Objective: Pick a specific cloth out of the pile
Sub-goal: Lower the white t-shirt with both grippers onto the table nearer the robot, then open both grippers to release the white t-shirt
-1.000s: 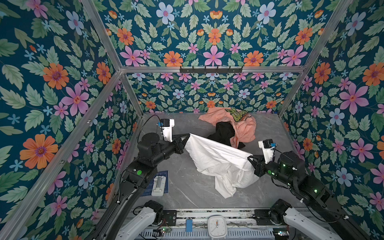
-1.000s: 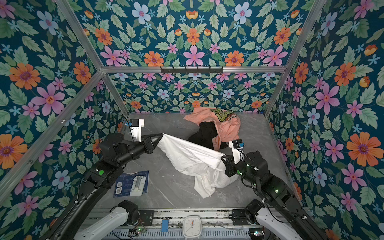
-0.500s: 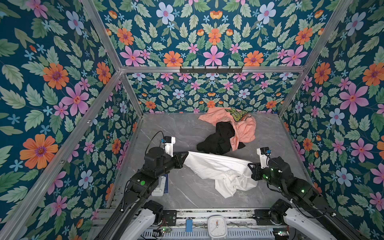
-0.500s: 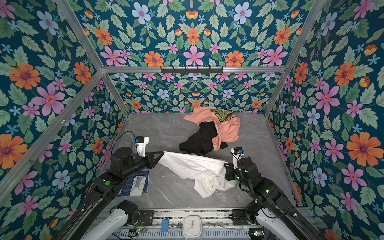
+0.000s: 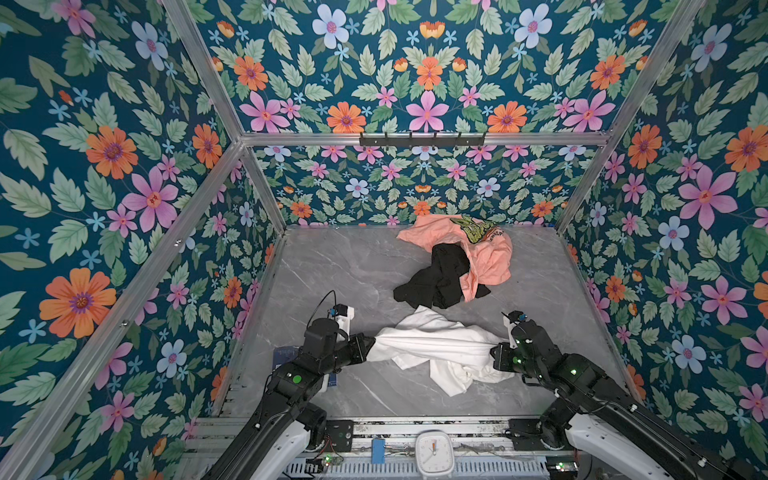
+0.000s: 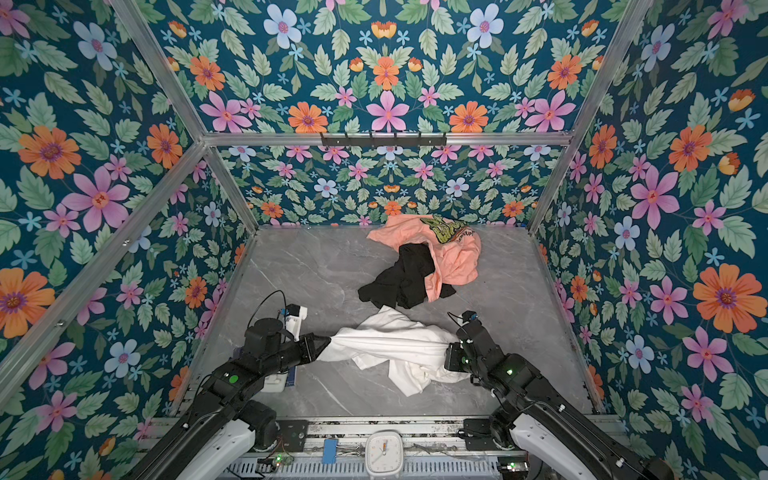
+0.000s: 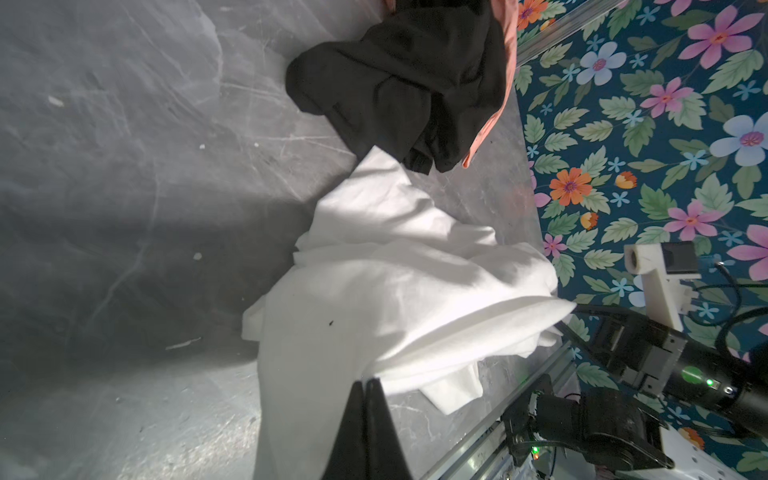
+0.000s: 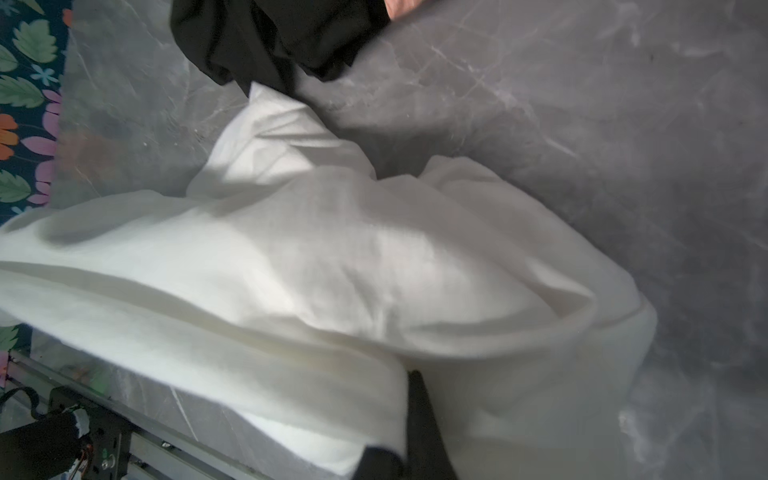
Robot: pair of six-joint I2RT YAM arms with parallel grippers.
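Left gripper [image 5: 371, 342] and right gripper [image 5: 495, 353] each clamp an opposite end of the white cloth [image 5: 432, 345], bunched near-centre on the table [image 5: 332, 270], likely to drag it clear of the pile [image 5: 478, 257] behind, its far tip touching the black garment [image 5: 436, 278].

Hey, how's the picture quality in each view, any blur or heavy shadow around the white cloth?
Both top views: sharp, evenly lit, the cloth clear. Left wrist view: crisp, but a dark shadow lies on the table beside the cloth. Right wrist view: the cloth looks soft and slightly smeared.
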